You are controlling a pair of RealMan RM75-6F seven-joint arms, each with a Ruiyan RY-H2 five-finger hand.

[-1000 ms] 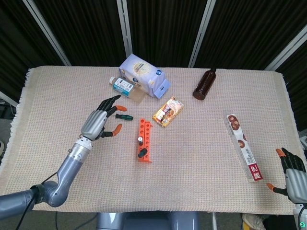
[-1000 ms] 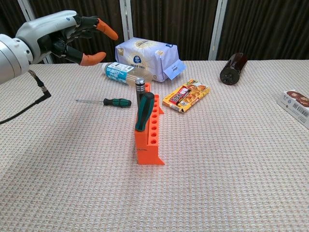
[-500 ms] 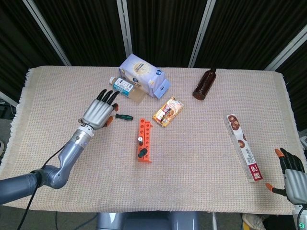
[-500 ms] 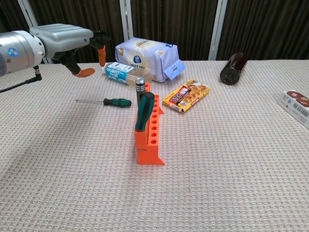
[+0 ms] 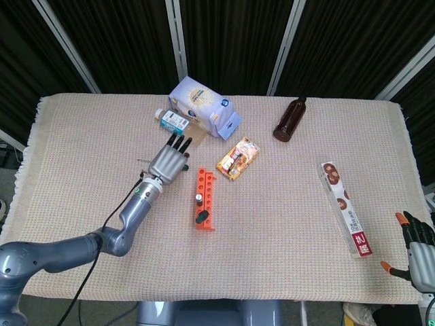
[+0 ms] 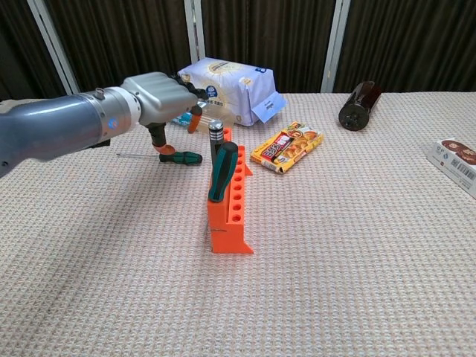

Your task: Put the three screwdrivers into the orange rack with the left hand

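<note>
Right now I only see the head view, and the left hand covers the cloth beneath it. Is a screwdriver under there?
Observer: Yes. The chest view shows a loose screwdriver lying flat on the cloth just under the left hand. The hand is not holding it.
Visitor: Do the ones in the rack stand straight?
Observer: Not quite. In the orange rack, the green-handled screwdriver leans a little; the silver-topped screwdriver behind it looks upright.

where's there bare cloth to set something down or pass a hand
Free: the wide stretch between the orange rack and the long cookie box, and the near edge in front of the rack. Crowded: the far middle, around the blue bag, small bottle, snack pack and left hand.
</note>
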